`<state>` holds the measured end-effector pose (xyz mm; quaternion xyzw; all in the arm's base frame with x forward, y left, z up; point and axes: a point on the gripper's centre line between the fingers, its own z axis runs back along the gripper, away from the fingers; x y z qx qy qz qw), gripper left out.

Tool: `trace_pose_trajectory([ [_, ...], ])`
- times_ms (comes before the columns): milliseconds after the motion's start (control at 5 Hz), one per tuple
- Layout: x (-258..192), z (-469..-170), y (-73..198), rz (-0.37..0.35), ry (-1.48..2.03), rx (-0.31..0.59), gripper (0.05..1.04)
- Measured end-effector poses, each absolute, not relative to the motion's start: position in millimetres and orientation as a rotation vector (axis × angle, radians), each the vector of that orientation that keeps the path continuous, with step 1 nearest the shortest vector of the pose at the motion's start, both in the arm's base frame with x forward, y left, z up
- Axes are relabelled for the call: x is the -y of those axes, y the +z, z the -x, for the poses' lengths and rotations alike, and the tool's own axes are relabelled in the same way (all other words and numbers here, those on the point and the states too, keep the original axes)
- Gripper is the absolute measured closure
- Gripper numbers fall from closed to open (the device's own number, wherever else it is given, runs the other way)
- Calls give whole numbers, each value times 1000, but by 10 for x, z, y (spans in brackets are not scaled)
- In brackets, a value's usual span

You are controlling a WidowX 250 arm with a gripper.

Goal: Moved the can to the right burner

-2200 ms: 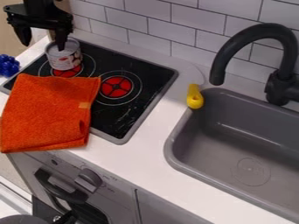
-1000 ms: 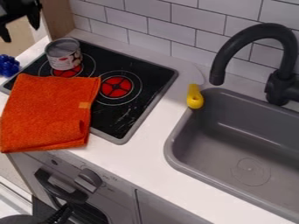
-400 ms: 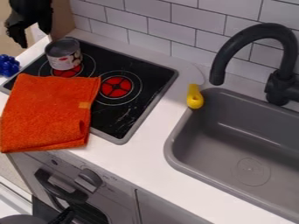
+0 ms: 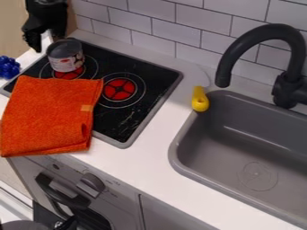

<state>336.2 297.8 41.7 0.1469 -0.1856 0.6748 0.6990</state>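
Claw [image 4: 48,44] has shifted right since the last frame, back toward the can; can [image 4: 66,55] hasn't moved, same spot on the stovetop [image 4: 139,117]. Claw wide, fingers apart, nothing held. Can is upright, just right of and below the claw in view, partly over the left burner [image 4: 67,74]; whether a finger touches its rim, can't tell. Right burner [image 4: 120,89] farther right and lower from claw, can not on it. Orange cloth [image 4: 51,114] below claw, over stovetop and tabletop [image 4: 150,173]. Blue bumpy item [image 4: 9,68] lower left of claw. Yellow handle [image 4: 199,99], sink [image 4: 255,148] and faucet [image 4: 264,31] well right. Label on can has print, too small to read.
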Motion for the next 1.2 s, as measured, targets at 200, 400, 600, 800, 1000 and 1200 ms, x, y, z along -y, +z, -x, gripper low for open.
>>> trace_pose_trajectory([
  [200, -2906, -3361, 384, -288, 1572, 390, 84],
  [400, -2852, -3338, 282, -262, 1664, 408, 84],
  [600, -2821, -3344, 289, -287, 1659, 405, 85],
  [800, -2752, -3371, 266, -263, 1666, 386, 84],
  [1000, -2680, -3409, 255, -241, 1713, 390, 84],
  [1200, -2546, -3418, 151, -214, 1706, 371, 84],
])
